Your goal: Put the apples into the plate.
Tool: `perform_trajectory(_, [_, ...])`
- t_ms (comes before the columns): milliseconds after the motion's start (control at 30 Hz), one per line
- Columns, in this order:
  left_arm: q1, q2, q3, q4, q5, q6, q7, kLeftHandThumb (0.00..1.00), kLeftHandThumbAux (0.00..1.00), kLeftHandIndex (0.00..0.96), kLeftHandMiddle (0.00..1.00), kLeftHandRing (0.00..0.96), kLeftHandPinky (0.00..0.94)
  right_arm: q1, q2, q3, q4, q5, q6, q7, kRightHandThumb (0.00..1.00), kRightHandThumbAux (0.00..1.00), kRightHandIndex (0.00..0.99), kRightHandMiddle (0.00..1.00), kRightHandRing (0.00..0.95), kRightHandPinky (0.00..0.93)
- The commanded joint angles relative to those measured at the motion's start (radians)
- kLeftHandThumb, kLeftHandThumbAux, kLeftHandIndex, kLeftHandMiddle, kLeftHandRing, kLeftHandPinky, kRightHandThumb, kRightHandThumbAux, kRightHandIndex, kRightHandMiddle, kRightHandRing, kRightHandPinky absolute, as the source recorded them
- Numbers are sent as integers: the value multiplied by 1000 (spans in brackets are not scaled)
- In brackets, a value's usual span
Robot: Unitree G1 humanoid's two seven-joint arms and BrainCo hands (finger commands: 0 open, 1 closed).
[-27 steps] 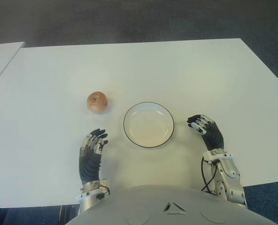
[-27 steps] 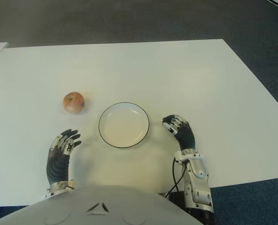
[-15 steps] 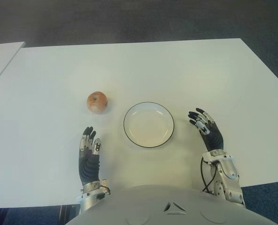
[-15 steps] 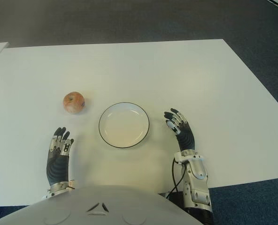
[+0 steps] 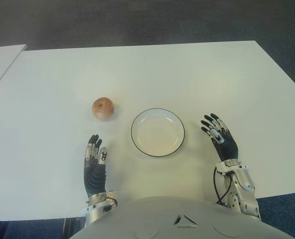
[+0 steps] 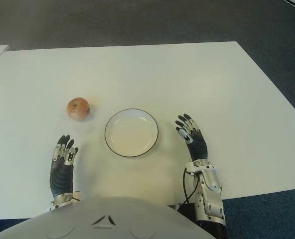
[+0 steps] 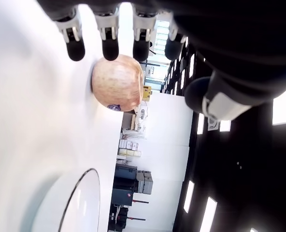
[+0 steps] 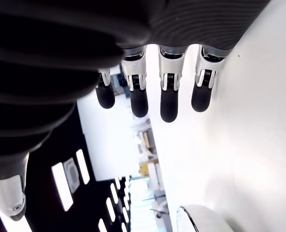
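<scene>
Since the apple (image 5: 103,108) sits on the tabletop (image 5: 187,74) beyond the spread left robot hand (image 5: 94,162), it should reach forward, wrap it gently, then lift toward the plate (image 5: 157,132).

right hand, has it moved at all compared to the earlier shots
Yes. The right hand shows right of the white black-rimmed plate as before, but its curled fingers have straightened and spread open, tips now reaching farther up the white table alongside the plate.

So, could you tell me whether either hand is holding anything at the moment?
Nothing is held. The left hand and right hand are open; the apple sits alone beside the empty plate.
</scene>
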Motion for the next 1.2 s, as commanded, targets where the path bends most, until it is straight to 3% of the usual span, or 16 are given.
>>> perform_trajectory(33, [-12,-54,-20,12,-7,1,6,125,463,0,0,0,0,-1,0,0,7,13,26,3,345,579,104,175,178,202])
perform_trajectory(367, [-21,-53,-18,17,-14,1,7,147,451,0,0,0,0,-3,-5,4,10,0,26,2,299,575,103,177,176,203])
perform_trajectory(933, [-27,-45,4,4,-42,12,8,170,476,4,0,0,13,-5,13,21,27,-9,16,-1,304,575,107,182,182,199])
perform_trajectory(1033, [-39,-34,24,-40,-35,56,17,182,490,13,0,0,14,-11,14,21,25,-11,26,-9,308,579,105,181,181,193])
perform_trajectory(1200, [-42,13,56,-266,61,270,29,215,553,15,0,0,3,-21,22,25,28,-23,34,-35,297,584,113,184,177,188])
